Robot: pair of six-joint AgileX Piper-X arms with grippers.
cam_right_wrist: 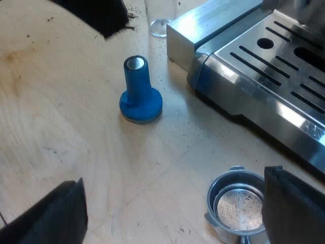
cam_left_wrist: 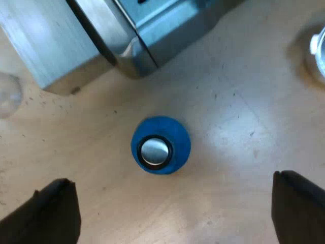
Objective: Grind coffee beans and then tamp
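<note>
The left gripper [cam_left_wrist: 172, 182] hangs above the wooden table [cam_left_wrist: 238, 127] with its two black fingers [cam_left_wrist: 51, 213] spread wide, released and holding nothing. The blue tamper [cam_left_wrist: 161, 146] stands upright on the table, seen from above so that its round metal cap faces the camera. It sits just ahead of the gap between the jaws, roughly centred between them, and neither finger touches it. Farther ahead of the jaws lies the metal base of the espresso machine [cam_left_wrist: 127, 35]. Off to the side of one finger, a clear measuring glass [cam_left_wrist: 7, 94] rests near the machine's corner.

The right gripper [cam_right_wrist: 173, 179] is also released, its jaws far apart and empty over the table [cam_right_wrist: 61, 101]. Here the tamper [cam_right_wrist: 139, 91] stands well ahead of the jaws, base down and handle up, apart from everything else. The metal holder [cam_right_wrist: 238, 206] lies just inside one finger [cam_right_wrist: 294, 203], its round basket facing up with a few dark specks on its floor; whether that finger touches it cannot be told. The espresso machine [cam_right_wrist: 274, 66], with its slotted drip tray, runs ahead of that same finger. The measuring glass [cam_right_wrist: 161, 23] stands at the machine's corner beyond the tamper, and a black finger [cam_right_wrist: 99, 18] of the left gripper shows near it. Coffee specks [cam_right_wrist: 188, 127] are scattered on the table between tamper and machine.
</note>
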